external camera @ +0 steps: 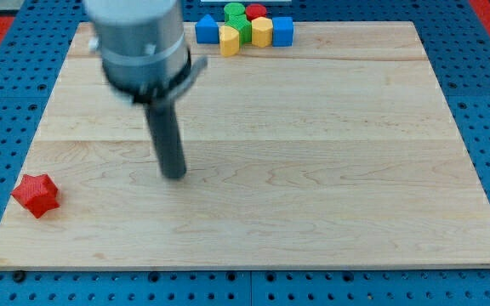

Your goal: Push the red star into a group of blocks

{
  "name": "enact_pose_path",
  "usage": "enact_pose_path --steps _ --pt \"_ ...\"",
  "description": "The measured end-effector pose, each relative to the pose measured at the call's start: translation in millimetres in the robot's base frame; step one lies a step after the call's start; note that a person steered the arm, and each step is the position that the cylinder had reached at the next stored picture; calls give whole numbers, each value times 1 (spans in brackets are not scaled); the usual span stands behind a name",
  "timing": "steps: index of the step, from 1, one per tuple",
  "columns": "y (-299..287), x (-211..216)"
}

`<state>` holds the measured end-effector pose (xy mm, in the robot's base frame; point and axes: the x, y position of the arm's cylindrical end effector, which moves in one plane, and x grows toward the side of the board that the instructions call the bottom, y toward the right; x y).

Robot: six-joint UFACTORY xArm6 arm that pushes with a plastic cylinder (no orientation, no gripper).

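The red star [36,195] lies near the view's left edge of the wooden board [313,170], low down. My tip [174,175] moves low over the board to the right of the star, well apart from it. A group of blocks sits at the view's top centre: a blue block [207,30], a yellow block [229,40], a green block [236,14], a second green block [244,30], a red block [256,12], another yellow block [263,32] and a blue cube [282,31]. They touch or nearly touch each other.
The board lies on a blue perforated table [7,102]. The arm's grey body [139,42] hangs over the board's upper left and hides part of it.
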<state>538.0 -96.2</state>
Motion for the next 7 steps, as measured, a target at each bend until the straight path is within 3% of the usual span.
enact_pose_path --steps 1,2,3,5,7 --pt "-22 80" --pt "-112 75" --pt "-186 54" --pt "-142 4" --pt "-163 -64"
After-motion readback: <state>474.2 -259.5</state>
